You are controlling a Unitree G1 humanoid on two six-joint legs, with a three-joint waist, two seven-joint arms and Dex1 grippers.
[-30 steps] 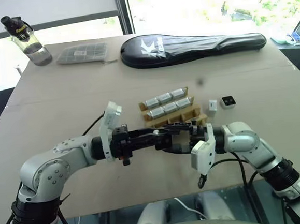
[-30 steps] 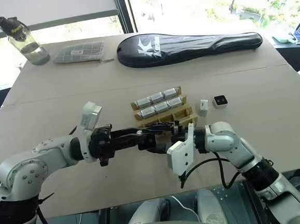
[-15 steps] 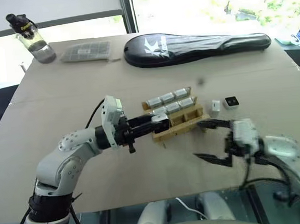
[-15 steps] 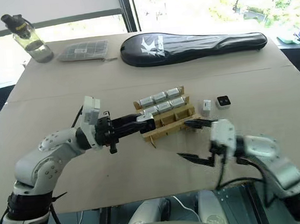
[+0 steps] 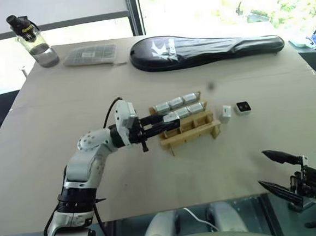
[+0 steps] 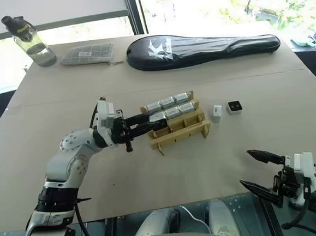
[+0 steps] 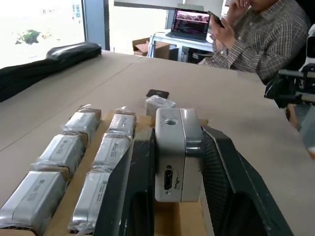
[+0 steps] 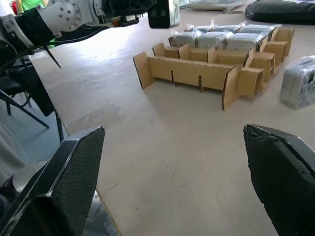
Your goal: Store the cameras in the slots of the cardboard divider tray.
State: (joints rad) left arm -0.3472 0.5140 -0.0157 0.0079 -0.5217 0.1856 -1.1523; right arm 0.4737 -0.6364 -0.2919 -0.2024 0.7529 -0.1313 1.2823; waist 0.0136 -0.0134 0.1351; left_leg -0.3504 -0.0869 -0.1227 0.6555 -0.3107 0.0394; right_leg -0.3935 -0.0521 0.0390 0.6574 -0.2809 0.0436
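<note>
Holding a small silver-white boxy camera point(image 7: 177, 152) pinched between its black fingers, the left gripper point(image 5: 166, 124) hung over the tan corrugated-cardboard divider tray point(image 5: 195, 134) at mid-table. Six wrapped cameras point(image 5: 176, 108) filled its two far rows; two more lay just right. The right gripper point(image 6: 261, 173), spread wide, sat near the brown table's point(image 5: 151, 173) near-right edge
</note>
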